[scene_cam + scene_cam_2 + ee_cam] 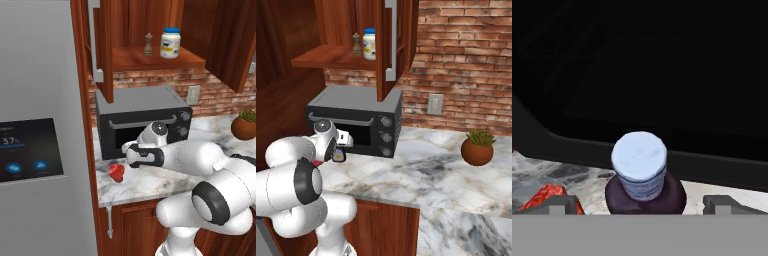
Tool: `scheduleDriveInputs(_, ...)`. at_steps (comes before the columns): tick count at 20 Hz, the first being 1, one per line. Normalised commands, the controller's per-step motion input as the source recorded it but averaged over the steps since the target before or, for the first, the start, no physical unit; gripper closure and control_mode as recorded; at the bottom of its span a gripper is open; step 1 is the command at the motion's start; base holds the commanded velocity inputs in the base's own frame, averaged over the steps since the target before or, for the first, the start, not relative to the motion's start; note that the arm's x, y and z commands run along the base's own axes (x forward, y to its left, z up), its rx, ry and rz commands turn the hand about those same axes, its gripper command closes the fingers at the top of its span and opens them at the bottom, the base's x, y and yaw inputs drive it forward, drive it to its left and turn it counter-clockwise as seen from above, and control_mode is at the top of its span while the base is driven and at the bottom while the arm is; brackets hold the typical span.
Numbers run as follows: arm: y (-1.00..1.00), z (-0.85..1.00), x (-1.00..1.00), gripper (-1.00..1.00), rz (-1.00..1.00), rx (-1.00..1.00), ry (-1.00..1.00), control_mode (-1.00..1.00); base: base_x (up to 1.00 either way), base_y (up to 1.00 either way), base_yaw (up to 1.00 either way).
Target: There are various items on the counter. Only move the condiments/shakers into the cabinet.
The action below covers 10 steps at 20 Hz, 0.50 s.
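Gripper (640, 202) spread wide, empty, straddling the white-capped bottle (643, 177) on the counter (150, 182) before the microwave (142, 120); I would descend, centred, and grip below the cap.

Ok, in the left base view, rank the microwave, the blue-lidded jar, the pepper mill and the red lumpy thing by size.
1. Microwave
2. Blue-lidded jar
3. Red lumpy thing and pepper mill: look alike, and the mill sits farther off, so unranked.

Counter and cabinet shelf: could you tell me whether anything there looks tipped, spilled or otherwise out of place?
Nothing stands out. The pepper mill and white jar stand upright on the cabinet shelf. The dark bottle stands upright before the microwave, between the open gripper fingertips. The red object lies on the counter.
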Motion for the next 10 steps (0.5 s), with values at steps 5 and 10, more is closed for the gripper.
scheduleDriveInputs(5, 0.09, -0.06, 0.23, -1.00, 0.00, 0.00, -0.02, -1.00, 0.00, 0.00, 0.00)
scheduleDriveInputs(10, 0.04, -0.12, 0.22, -1.00, 0.00, 0.00, -0.03, -1.00, 0.00, 0.00, 0.00)
